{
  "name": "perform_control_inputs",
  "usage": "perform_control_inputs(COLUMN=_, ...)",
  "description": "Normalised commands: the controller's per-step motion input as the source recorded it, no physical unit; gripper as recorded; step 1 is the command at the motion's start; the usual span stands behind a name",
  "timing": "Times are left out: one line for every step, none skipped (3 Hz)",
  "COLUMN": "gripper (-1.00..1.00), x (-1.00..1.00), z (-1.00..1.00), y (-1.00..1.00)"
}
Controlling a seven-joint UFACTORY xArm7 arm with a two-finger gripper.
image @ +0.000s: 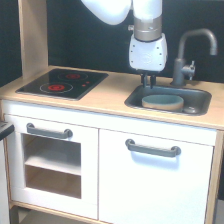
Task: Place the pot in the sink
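The pot (162, 102), light blue-grey with a tan rim band, sits inside the sink (136, 98), a dark grey basin recessed in the light wood countertop. My gripper (149, 81) hangs just above the sink's back left edge, behind the pot's left rim. Its dark fingers (147, 81) are close together and hold nothing that I can see; whether they touch the pot's rim is unclear at this size.
A dark curved faucet (190, 50) rises behind the sink on the exterior view's right. A black stovetop (62, 83) with red rings lies on the counter's left. A wooden post (32, 35) stands at the back left. Cabinet doors with grey handles (152, 148) are below.
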Motion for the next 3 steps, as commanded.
perform_control_inputs(gripper=1.0, x=-0.07, z=0.41, y=-0.11)
perform_control_inputs(gripper=1.0, x=-0.17, z=0.49, y=-0.13)
perform_control_inputs(gripper=1.0, x=-0.24, z=0.45, y=-0.11)
